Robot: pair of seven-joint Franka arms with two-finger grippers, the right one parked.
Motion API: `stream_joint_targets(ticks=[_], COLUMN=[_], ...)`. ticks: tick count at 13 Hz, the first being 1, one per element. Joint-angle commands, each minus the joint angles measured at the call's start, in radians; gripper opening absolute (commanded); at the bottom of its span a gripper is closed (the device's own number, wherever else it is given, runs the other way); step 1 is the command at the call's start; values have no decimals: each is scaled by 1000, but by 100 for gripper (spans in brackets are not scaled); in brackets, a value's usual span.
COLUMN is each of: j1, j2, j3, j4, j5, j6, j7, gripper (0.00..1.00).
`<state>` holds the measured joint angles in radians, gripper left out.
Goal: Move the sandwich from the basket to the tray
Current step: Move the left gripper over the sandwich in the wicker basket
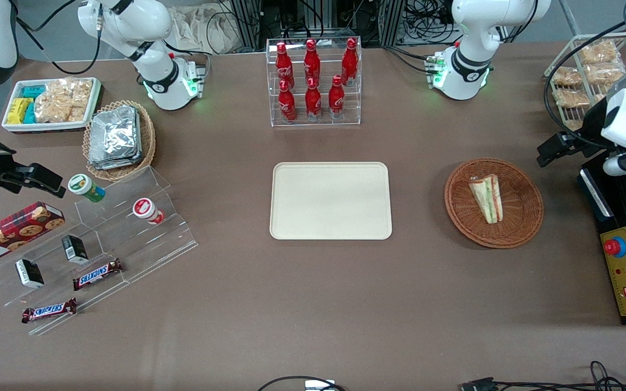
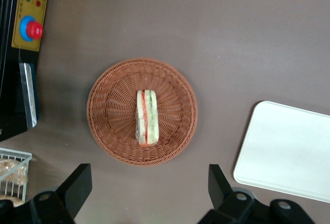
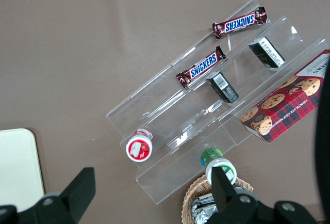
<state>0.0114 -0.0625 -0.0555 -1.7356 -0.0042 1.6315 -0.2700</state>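
Note:
The sandwich [image 1: 487, 198], a pale wedge with green and red-orange layers, lies in the middle of the reddish-brown wicker basket [image 1: 527, 209]. The cream tray [image 1: 330, 201] sits bare at the table's centre, beside the basket toward the parked arm's end. My gripper [image 1: 557, 147] hangs high above the table, beside the basket toward the working arm's end. In the left wrist view the gripper [image 2: 148, 188] is open, its black fingers [image 2: 77, 182] spread wide over bare table just off the basket [image 2: 111, 110] rim, with the sandwich [image 2: 146, 117] and a corner of the tray [image 2: 289, 152] in sight.
A black and yellow control box with a red button [image 1: 623, 271] stands close to the basket at the working arm's end. A white wire rack of packets [image 1: 584, 76] is farther back. A clear rack of red bottles [image 1: 314, 81] stands farther from the camera than the tray.

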Motion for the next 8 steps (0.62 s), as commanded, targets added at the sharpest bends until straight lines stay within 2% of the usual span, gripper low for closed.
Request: stream_joint_targets(ticks=[1,8], j1=[15,28], j2=[-11,-13], j3=[-6,-6], j4=[-149,-583], j5=[-3,-7], j6=[118,548], j7=[-11,-44], gripper=[100,100])
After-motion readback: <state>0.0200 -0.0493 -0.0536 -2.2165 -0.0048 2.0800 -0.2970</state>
